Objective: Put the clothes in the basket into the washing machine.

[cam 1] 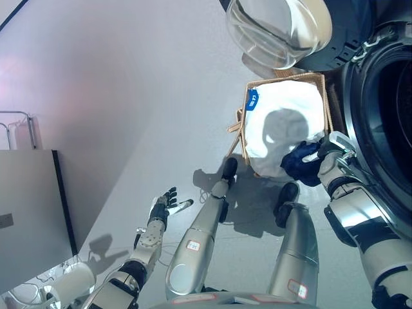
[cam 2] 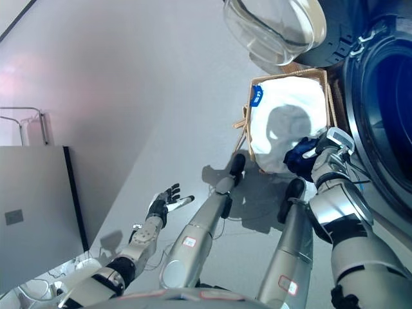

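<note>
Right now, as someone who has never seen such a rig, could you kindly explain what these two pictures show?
Both pictures come from a stereo camera on a humanoid robot's head, looking down, so they show one scene twice. A wicker basket stands on the floor beside an open washing machine, whose glass door is swung out above the basket. White laundry fills the basket. The right hand sits at the basket's edge, curled round a dark blue garment. The left hand hangs open, away from the basket, holding nothing.
</note>
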Robot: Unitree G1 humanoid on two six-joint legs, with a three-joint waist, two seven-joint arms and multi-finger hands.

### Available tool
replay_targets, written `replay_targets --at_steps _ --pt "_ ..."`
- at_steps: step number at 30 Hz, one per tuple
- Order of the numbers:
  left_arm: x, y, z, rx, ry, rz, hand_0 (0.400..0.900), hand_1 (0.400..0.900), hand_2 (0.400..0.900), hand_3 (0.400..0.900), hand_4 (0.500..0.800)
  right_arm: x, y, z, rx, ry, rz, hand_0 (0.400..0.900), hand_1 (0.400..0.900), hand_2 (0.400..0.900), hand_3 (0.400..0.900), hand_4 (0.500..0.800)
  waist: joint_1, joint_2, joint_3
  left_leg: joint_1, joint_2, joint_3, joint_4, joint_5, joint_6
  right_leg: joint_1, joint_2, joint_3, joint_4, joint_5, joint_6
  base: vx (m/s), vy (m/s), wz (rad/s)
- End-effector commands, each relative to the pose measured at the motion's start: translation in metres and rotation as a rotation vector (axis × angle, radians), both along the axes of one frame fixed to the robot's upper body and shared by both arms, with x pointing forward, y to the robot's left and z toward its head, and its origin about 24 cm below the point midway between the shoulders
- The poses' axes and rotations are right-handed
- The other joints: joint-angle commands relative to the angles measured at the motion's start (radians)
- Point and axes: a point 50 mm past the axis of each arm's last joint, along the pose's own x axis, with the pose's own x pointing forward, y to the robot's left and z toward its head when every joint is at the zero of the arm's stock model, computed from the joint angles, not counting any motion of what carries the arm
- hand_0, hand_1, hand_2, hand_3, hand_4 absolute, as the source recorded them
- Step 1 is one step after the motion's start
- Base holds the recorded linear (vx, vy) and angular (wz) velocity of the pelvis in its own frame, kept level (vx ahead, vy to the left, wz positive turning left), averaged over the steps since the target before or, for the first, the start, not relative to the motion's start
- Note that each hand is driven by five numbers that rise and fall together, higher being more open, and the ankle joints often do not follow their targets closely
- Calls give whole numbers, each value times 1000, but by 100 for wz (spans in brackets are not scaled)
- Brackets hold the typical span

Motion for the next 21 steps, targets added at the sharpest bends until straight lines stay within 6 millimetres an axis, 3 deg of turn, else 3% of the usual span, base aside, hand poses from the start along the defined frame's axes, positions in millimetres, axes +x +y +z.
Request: replay_targets --at_steps 1,7,14,19,21 --pt "-4 36 -1 58 8 153 900 900 900 900 800 7 -10 27 31 -173 -62 400 400 400 400 500 -13 -17 9 29 -58 86 72 -175 78 159 40 47 -227 86 26 25 -8 -8" --pt "-13 42 -6 69 26 183 900 900 900 900 800 -10 -10 -6 401 -349 -270 400 400 400 400 500 -33 -29 -9 113 -43 92 -9 -137 81 257 53 31 -347 151 36 2 20 -12" --pt "-31 54 -13 90 43 234 900 900 900 900 800 -24 6 -39 884 -631 -531 400 400 400 400 500 -47 -48 -49 245 -27 106 -99 -129 82 398 68 37 -486 194 54 58 11 -17" --pt "-44 58 -19 101 81 231 900 900 900 900 800 -34 1 -50 1070 -744 -651 400 400 400 400 500 -48 -59 -91 315 -16 113 -139 -132 80 487 70 39 -577 217 68 56 -5 -14" --pt "-48 61 -21 110 95 237 900 900 900 900 800 -29 5 -45 1139 -824 -658 400 400 400 400 500 -56 -68 -107 343 -9 118 -161 -124 80 511 73 47 -609 235 71 42 -12 -15"
